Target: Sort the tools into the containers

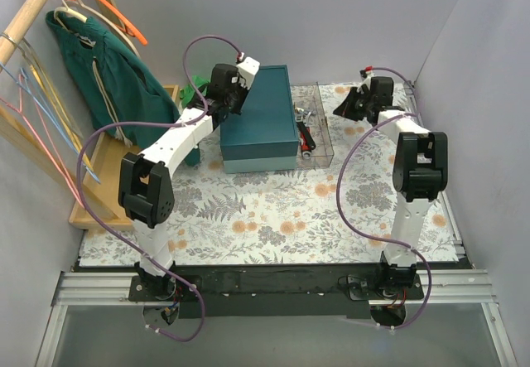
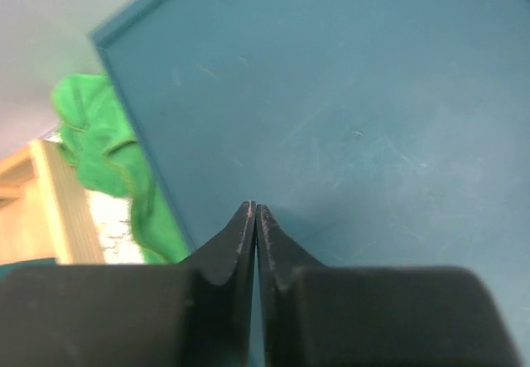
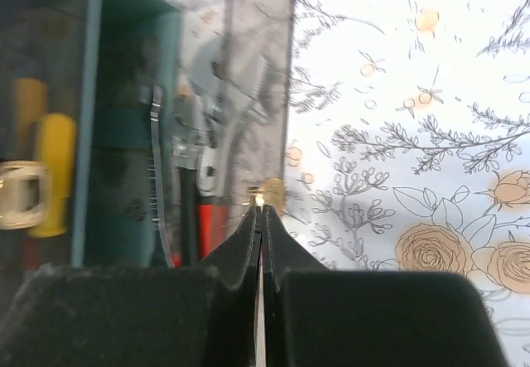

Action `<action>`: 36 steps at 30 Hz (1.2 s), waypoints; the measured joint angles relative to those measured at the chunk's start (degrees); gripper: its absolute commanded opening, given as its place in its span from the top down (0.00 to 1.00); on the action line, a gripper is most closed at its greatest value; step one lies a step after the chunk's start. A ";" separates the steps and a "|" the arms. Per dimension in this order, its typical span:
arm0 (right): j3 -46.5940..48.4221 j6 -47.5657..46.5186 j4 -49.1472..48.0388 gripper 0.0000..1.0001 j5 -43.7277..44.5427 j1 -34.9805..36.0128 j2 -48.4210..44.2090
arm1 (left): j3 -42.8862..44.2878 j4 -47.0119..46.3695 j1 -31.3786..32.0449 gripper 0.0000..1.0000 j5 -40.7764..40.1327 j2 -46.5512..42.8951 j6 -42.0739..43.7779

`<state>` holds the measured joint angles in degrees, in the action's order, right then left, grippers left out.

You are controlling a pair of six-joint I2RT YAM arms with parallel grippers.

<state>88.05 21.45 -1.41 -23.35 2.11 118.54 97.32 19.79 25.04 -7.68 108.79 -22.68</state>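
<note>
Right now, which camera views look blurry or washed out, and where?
Top external: evenly lit, sharp. Left wrist: green cloth beside the teal box is soft, out of focus. Right wrist: floral tablecloth blown out at upper right; tools in the clear box look smeared.

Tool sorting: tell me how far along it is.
Done: wrenches lie in the clear box. Yellow handles show through a dark wall, seemingly inside the teal box. I see no tool loose on the floral mat. In hand: nothing. The left jaws are shut over the teal box lid, and the right jaws are shut beside the clear box. Left: pushing the clear box, apparently a drawer, shut into the teal box.
</note>
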 measured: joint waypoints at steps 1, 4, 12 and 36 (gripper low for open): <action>0.37 -0.55 0.11 0.99 0.68 0.26 1.27 | 0.00 0.37 -0.02 1.00 0.68 0.17 0.02; 0.79 -2.03 0.92 0.99 1.90 1.11 4.66 | 0.02 1.99 0.26 1.00 2.73 1.16 -0.02; 2.62 -4.55 4.61 0.99 3.52 3.74 8.33 | 1.84 4.35 0.57 1.00 6.36 3.43 0.57; 6.38 -0.61 4.09 0.60 4.02 14.34 9.62 | 3.80 7.04 0.31 0.67 12.79 3.65 0.00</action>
<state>94.43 20.84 2.68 -19.33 16.45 128.16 101.12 26.83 25.34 5.10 112.44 -22.68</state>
